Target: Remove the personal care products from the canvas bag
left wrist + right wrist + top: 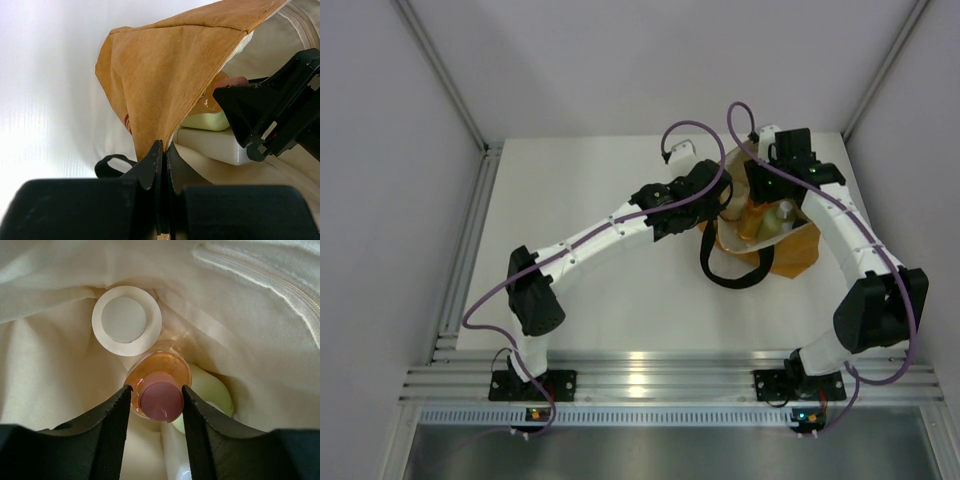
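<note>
The mustard-orange canvas bag (790, 250) lies at the back right of the table, mouth held open. My left gripper (164, 147) is shut on the bag's orange edge (160, 70). My right gripper (156, 390) is inside the bag, open, its fingers on either side of the pink cap (161, 396) of the orange bottle (160, 370), with a small gap on the left side. The cream round jar (126, 320) sits just beyond it. The pale green bottle (212, 390) lies to the right. The white squarish bottle (210, 145) lies lowest in the left wrist view; its dark cap is hidden.
The bag's black loop handle (730, 265) trails toward the table's middle. Cream lining (250, 300) folds close round my right gripper. Enclosure walls and posts stand at the table's back and sides. An aluminium rail (660, 380) runs along the near edge.
</note>
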